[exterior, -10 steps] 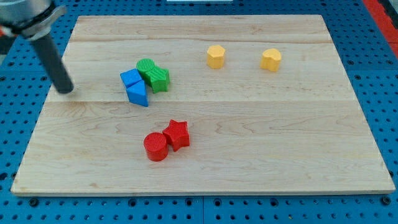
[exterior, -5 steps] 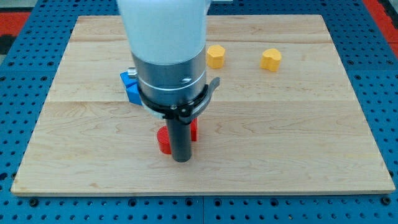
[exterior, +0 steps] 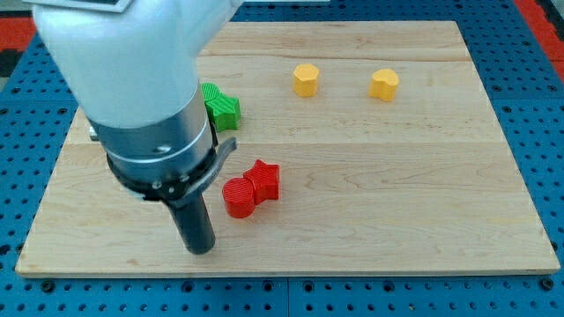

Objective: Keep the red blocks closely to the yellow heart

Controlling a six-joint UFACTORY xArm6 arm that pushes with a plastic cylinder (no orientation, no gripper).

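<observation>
A red cylinder point(exterior: 237, 197) and a red star point(exterior: 264, 180) lie touching near the board's lower middle. The yellow heart point(exterior: 384, 84) sits at the view's upper right, far from them, with a yellow hexagon point(exterior: 305, 79) to its left. My tip point(exterior: 202, 249) rests on the board just below and left of the red cylinder, a short gap away. The arm's large body hides the board's left middle.
A green block point(exterior: 222, 108) and part of another green block point(exterior: 210, 91) show beside the arm at upper left. The blue blocks are hidden behind the arm. The wooden board point(exterior: 423, 202) lies on a blue perforated table.
The two red blocks have shifted up and to the right. My tip has moved from just below them to the left and down. The arm now covers the blue blocks.
</observation>
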